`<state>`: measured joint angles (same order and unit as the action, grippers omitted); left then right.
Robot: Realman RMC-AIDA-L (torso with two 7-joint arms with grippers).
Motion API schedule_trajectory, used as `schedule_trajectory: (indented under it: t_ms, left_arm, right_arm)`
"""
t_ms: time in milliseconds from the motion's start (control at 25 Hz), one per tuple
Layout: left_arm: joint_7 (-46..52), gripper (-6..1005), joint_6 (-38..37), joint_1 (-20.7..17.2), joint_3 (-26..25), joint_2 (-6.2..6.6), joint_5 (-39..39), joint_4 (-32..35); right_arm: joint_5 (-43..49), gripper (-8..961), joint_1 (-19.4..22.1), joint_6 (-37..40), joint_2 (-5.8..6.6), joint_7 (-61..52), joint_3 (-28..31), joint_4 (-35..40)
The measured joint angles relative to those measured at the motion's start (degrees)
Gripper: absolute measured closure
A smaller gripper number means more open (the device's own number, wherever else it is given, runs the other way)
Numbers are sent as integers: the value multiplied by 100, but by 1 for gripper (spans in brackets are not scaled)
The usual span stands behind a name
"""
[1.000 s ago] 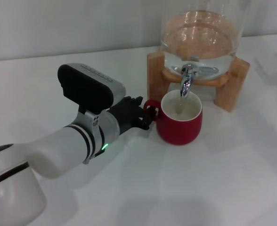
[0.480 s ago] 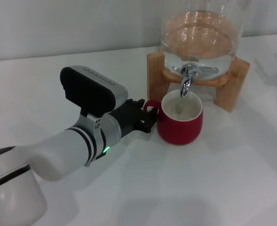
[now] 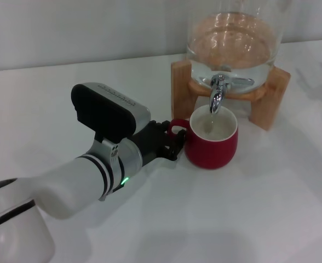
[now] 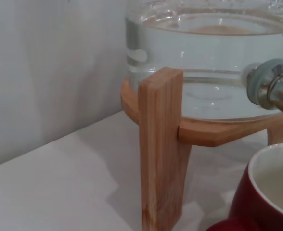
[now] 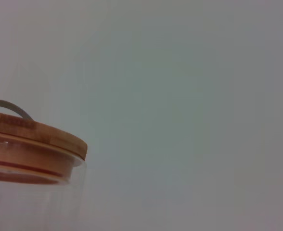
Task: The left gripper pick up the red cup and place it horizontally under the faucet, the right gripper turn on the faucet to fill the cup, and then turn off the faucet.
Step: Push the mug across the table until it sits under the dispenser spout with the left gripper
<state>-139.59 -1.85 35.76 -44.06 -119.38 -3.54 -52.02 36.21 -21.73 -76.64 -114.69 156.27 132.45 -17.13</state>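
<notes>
Up front in the head view, the left gripper [image 3: 171, 138] is part open at the small loop handle of the red cup [image 3: 211, 143], which stands upright on the white surface [image 3: 259, 208] directly beneath the spout of the faucet [image 3: 217, 94]. Behind the cup, the glass jar [image 3: 235, 38] sits on its wooden stand [image 3: 180, 90], whose near leg is close beside the gripper.

From the left wrist, the stand's leg [image 4: 160, 149] fills the middle, the jar's water above it, the faucet [image 4: 271, 89] at one edge and the cup's rim [image 4: 264, 192] in a corner.

From the right wrist, only the jar's wooden lid [image 5: 33, 137] against a plain wall shows; the right gripper is out of view.
</notes>
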Motion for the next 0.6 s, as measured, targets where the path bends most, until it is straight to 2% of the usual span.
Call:
schedule_trajectory:
  t_ms: [240, 600]
  left_arm:
    - [-32, 546, -1, -179, 2, 12, -38, -122]
    - [-455, 538, -160, -696, -48, 14, -148, -529]
  right_arm:
    - [0, 285, -1, 31, 0, 4, 0, 0]
    - [0, 285, -10, 100, 0, 41, -65, 0]
